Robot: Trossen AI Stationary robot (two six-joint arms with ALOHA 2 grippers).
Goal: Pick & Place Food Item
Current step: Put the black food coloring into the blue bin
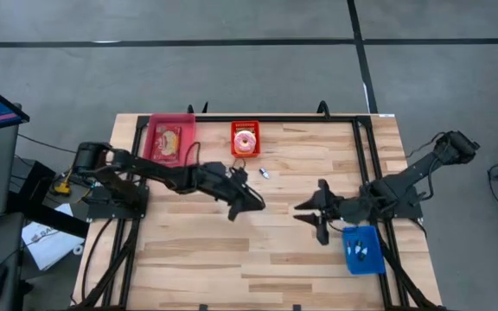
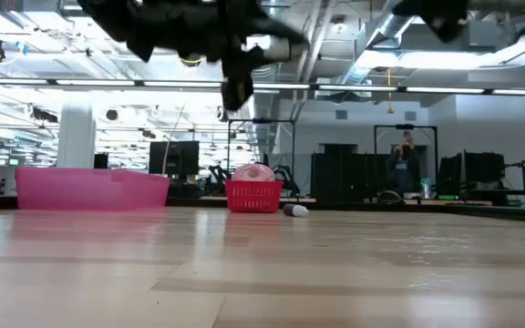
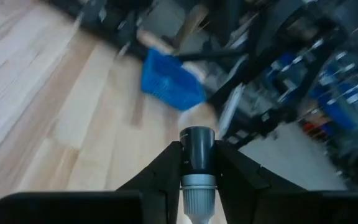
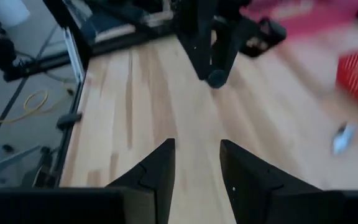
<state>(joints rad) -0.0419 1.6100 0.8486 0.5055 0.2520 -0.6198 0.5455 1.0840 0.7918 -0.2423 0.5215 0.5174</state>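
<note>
Bench (image 1: 232, 250): pale wood planks, streaked grain. Pink bin (image 1: 170, 138): translucent pink. Small basket (image 1: 245, 138): red mesh, holding a pink-frosted doughnut (image 1: 245, 141). Blue basket (image 1: 363, 250): bright blue. Left tool (image 3: 197, 163): black, clasping a dark grey and silver cylinder (image 3: 197, 171).

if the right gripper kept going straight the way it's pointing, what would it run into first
Most likely the left gripper. The right gripper, fingers open and empty, points across the table at it; its wrist view shows the left gripper dead ahead, shut on a small dark cylinder, with bare wood between. Relative height is hard to judge.
</note>
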